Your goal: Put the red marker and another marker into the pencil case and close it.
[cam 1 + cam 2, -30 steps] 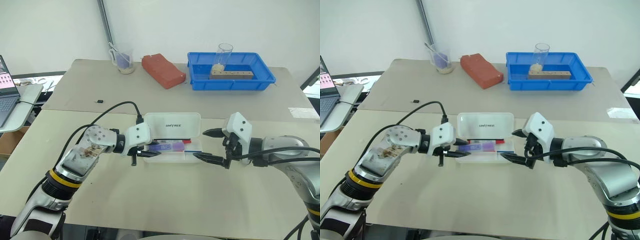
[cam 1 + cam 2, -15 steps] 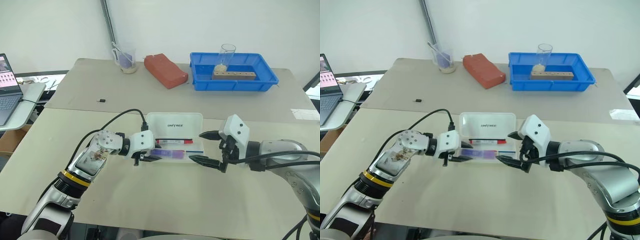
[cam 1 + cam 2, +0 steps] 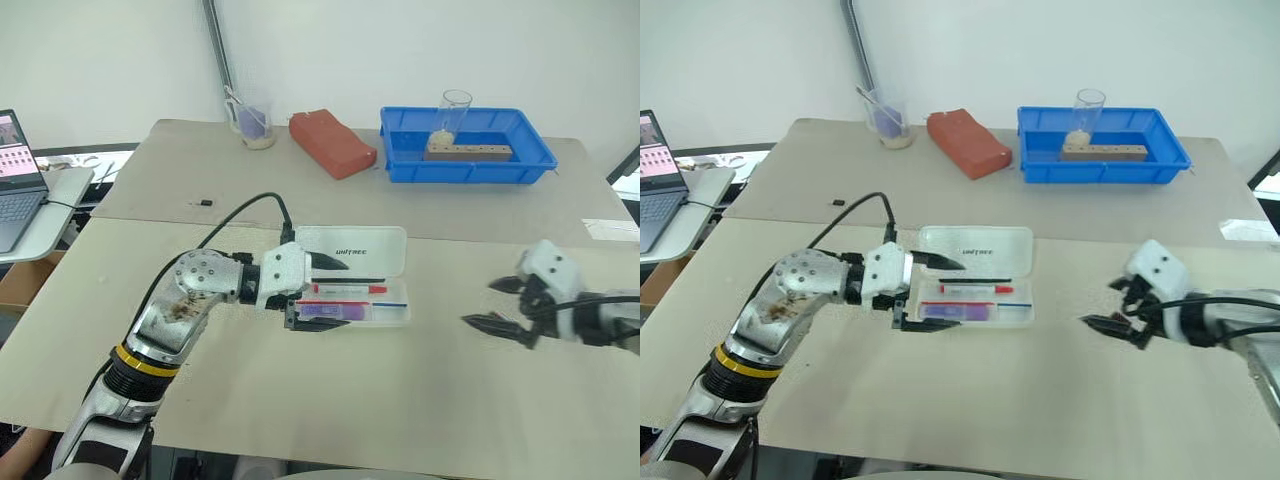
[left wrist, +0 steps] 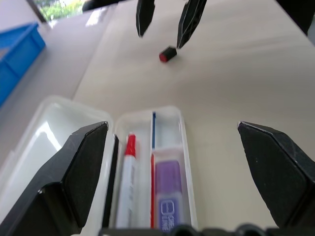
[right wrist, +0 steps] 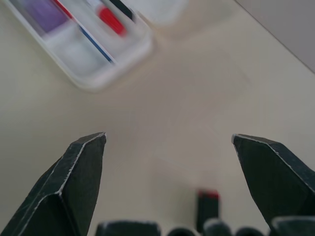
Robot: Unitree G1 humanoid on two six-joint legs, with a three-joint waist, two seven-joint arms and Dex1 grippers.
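1. The table [image 3: 330, 400] is a wide beige surface; the pencil case sits near its middle and serves as the landmark for everything below.
2. The blue tray [image 3: 466, 158] lies well beyond the case, toward the far right, with a clear glass [image 3: 449, 113] and a wooden block [image 3: 468, 150] standing in it.
3. The red brick-like block [image 3: 332, 141] lies well beyond the case, just left of the tray, and a clear cup [image 3: 250, 122] with sticks stands further left.
4. The pencil case [image 3: 350, 282] lies open, its lid [image 3: 352, 245] with black lettering folded back on the far side and its shallow tray part nearest the robot.
5. The left gripper [image 3: 318, 292] hangs at the case's left end, its two black fingers spread wide, one over the lid and one at the near edge, with nothing between them.
6. The right gripper [image 3: 495, 303] is well to the right of the case, over bare table, its fingers also spread wide and empty.
7. Another marker [image 4: 170, 194], purple, lies inside the case in the near compartment at the left end.
8. The red marker [image 4: 126, 182] lies inside the case just beyond the purple one, parallel to the long side.
9. A thin red-and-blue strip [image 4: 152, 167] lies between the two markers.
10. A small black-and-red piece [image 4: 168, 54] lies on the table to the right of the case, near the right gripper.
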